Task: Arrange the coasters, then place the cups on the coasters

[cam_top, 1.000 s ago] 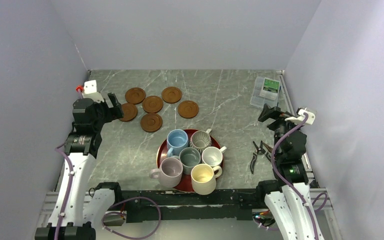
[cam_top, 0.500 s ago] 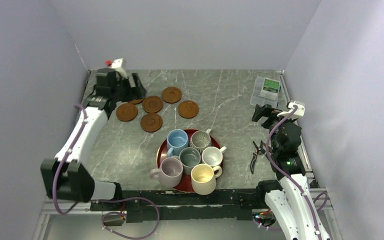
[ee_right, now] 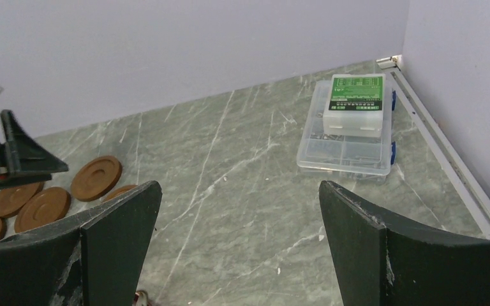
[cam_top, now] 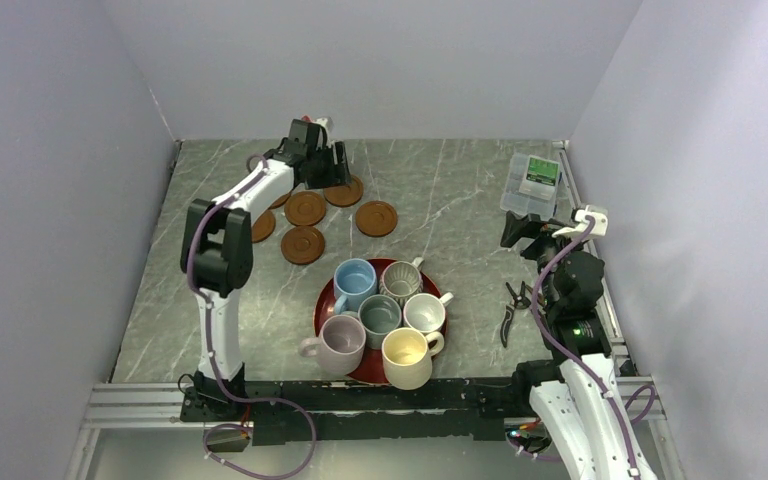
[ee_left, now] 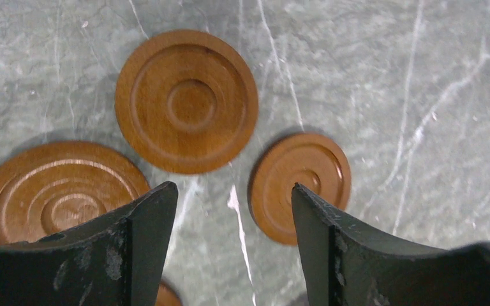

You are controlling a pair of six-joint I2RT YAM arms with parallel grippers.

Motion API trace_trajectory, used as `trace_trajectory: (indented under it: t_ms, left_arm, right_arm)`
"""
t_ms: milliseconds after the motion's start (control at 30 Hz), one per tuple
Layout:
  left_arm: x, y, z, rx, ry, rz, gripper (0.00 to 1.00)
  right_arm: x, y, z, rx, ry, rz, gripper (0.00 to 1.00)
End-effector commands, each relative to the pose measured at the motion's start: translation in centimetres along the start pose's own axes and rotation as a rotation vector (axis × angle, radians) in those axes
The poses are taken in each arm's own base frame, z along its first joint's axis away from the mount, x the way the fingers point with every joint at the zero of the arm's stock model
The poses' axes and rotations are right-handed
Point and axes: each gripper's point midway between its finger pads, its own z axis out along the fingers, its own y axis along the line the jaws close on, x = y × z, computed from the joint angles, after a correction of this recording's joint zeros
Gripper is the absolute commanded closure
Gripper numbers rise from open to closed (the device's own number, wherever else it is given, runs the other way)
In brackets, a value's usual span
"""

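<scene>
Swung in from the left side, the left pincer point(ee_left: 231, 188) hovered open over the coasters point(ee_left: 187, 101). Arranging looked barely begun, needing one rim straddled next. Right pincer point(ee_right: 237, 188) hung open.

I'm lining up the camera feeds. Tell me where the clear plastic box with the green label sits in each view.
Top external: the clear plastic box is at the far right, near the back corner.
Left wrist: not in it.
Right wrist: the box is upper right, beside the wall.
Shared landmark: the coasters, visible in all three views.
</scene>
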Motion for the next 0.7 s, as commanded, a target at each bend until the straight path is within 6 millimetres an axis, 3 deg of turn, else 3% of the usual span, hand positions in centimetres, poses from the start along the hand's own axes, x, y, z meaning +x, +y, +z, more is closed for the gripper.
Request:
trace_trajectory:
  t_ms: [0,300,500,667]
  left_arm:
    - [-2.9,-0.2,2.2,-0.014,-0.078,-0.024,0.30]
    - [-2.4,3.7,6.8,-0.176,-0.065,0.004,0.36]
    - [-1.7,6.6,7.2,-0.308,-0.062,0.029,0.36]
    - [-0.6,7.1,7.7,-0.309,-0.020,0.070,0.37]
  right_arm:
    - [-1.2,0.8,0.1,-0.041,-0.042,-0.001,0.00]
    - [-0.9,1.1,0.3,-0.055,-0.027,-0.002,0.00]
    - [-0.5,1.4,0.6,-0.072,-0.012,-0.002,0.00]
    - [-0.4,1.6,0.6,-0.081,-0.004,-0.001,0.00]
